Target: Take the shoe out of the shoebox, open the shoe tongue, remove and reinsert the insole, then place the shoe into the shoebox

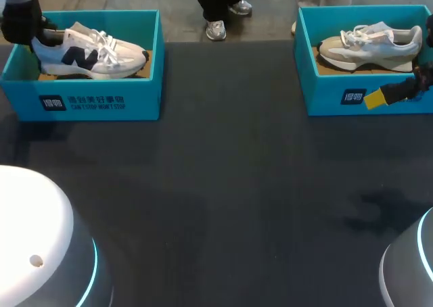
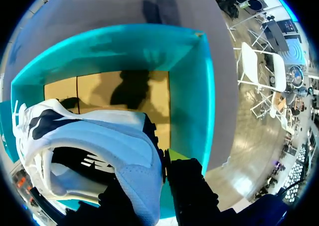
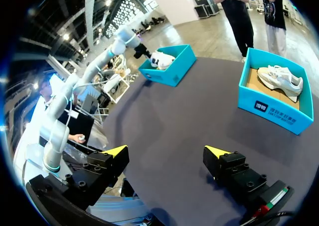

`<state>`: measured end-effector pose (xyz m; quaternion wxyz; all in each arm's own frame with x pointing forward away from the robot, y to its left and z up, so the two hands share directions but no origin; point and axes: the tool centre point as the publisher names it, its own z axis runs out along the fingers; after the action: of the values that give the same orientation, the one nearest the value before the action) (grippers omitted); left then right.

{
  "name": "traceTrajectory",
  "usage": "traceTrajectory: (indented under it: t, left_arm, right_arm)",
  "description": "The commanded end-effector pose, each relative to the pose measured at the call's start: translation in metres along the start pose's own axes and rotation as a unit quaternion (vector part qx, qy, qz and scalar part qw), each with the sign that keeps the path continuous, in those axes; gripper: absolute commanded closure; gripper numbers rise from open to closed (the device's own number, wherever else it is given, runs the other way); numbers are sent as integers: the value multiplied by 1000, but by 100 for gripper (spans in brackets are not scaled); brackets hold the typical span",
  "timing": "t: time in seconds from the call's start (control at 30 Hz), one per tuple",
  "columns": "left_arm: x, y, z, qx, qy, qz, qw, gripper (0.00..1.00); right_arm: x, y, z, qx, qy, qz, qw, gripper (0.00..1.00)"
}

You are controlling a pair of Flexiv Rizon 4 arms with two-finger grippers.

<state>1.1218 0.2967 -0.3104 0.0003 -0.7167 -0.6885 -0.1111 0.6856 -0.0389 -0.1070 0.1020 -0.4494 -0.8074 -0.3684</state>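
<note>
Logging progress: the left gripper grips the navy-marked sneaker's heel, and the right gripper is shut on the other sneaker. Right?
The right gripper is open and empty; the right wrist view shows the other sneaker lying untouched in its shoebox. The left gripper grips the navy-marked sneaker by its heel.

The teal left shoebox [image 1: 95, 104] stands on the dark bench [image 1: 223, 185]. Inside it lies a white shoe [image 1: 88, 53] with a navy mark, toe toward its right wall. The black left pincer [image 1: 20, 24] sits at the heel, over its left wall. Well apart to its right, a second shoebox [image 1: 325, 94] holds a pale shoe [image 1: 372, 44], and the right pincer [image 1: 377, 98] shows one yellow tip there.
</note>
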Motion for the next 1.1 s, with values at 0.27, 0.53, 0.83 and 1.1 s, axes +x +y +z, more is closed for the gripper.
traceTrajectory:
  t: [0.27, 0.53, 0.83, 1.1]
  left_arm:
    - [-2, 6, 21, 10, 2, -9, 1000, 100]
    - [-4, 0, 25, 19, -1, -14, 1000, 100]
    - [-6, -13, 25, 23, -6, -15, 1000, 100]
    - [-5, -22, 24, 13, -2, -17, 1000, 100]
  right_arm:
    - [-1, 2, 1, 3, 0, 0, 1000, 0]
    - [-1, 2, 1, 3, 0, 0, 1000, 0]
    - [-1, 2, 1, 3, 0, 0, 1000, 0]
    - [-1, 2, 1, 3, 0, 0, 1000, 0]
